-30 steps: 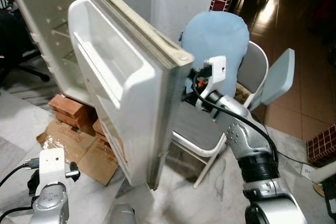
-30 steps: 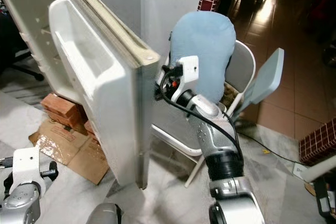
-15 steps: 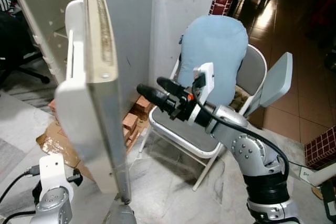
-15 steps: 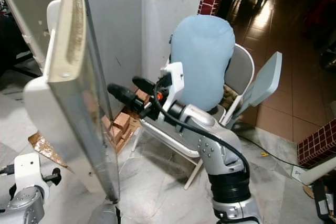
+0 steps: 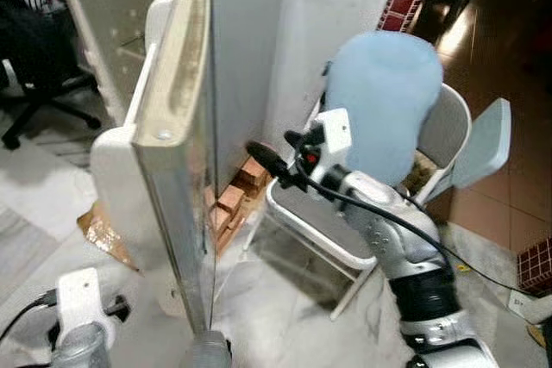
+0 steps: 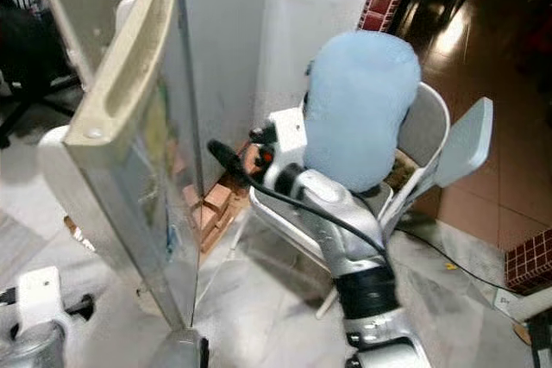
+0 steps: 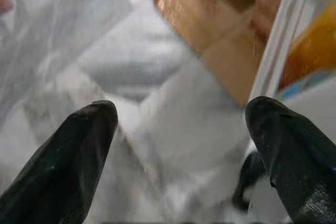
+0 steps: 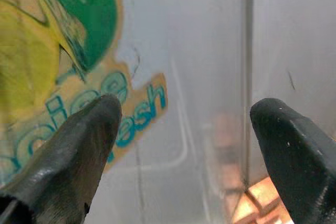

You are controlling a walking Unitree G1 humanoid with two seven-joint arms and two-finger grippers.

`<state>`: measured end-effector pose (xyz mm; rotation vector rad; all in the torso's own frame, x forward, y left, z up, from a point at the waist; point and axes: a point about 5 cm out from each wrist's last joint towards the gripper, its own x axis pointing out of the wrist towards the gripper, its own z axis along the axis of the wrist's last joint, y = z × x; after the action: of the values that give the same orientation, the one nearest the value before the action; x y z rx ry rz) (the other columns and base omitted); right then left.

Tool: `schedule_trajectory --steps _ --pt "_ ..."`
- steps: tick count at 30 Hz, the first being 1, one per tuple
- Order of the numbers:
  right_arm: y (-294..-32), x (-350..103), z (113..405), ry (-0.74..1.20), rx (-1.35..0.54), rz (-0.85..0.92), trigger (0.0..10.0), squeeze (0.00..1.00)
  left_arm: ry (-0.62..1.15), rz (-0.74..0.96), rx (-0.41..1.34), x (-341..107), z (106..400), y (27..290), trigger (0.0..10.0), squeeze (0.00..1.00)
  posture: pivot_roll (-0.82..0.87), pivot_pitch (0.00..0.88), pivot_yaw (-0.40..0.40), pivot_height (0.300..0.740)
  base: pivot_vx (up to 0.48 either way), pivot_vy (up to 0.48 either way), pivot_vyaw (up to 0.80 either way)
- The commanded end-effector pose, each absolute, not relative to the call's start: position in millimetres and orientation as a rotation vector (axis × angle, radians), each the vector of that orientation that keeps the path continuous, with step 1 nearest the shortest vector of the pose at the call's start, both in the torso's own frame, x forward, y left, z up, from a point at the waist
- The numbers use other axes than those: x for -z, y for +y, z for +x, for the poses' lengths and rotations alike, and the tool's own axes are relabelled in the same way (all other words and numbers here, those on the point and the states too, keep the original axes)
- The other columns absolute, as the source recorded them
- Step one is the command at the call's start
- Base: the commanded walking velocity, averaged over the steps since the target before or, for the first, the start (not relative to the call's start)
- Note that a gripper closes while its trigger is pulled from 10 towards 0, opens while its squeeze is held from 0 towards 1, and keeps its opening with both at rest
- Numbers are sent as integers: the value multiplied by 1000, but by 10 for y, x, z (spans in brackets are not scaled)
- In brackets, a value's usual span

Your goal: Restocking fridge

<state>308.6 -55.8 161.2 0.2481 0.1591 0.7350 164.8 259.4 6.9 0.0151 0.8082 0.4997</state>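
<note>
The fridge door (image 5: 185, 127) stands edge-on before me, its cream gasket edge toward the camera and its white inner shelf (image 5: 116, 157) on the left. The open fridge cabinet (image 5: 112, 6) lies behind it. My right gripper (image 5: 278, 154) is open beside the door's grey outer face (image 5: 237, 66), close to it and holding nothing. In the right wrist view its fingers (image 8: 79, 140) frame a green, yellow and blue sticker (image 8: 63, 77) on that face. My left gripper (image 7: 184, 129) hangs low and open over the marble floor, near the door's bottom edge.
A folding chair (image 5: 448, 127) with a light-blue cushion (image 5: 384, 101) stands right of the door, behind my right arm. Bricks (image 5: 241, 191) are stacked under the fridge, and flattened cardboard (image 5: 103, 230) lies on the floor. A black office chair (image 5: 34, 92) sits far left.
The door has swung from wide open to edge-on, toward the cabinet. My right gripper came out from behind the door's edge and now sits by its outer face. The camera has shifted.
</note>
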Motion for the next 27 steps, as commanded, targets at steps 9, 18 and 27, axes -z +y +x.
schedule_trajectory --steps 9,18,27 --pt "-642 -1492 3196 177 -620 182 10000 0 831 17 -490 9 1617 2539 10000 0 155 0 -82 740 0 480 0" --pt "-597 -1473 3213 192 -617 166 10000 0 834 16 -493 63 1630 2556 10000 0 152 0 -81 740 0 477 0" --pt "-257 -1566 3051 198 -787 260 10000 0 831 14 -499 101 1671 2570 10000 0 154 0 -85 740 0 476 0"
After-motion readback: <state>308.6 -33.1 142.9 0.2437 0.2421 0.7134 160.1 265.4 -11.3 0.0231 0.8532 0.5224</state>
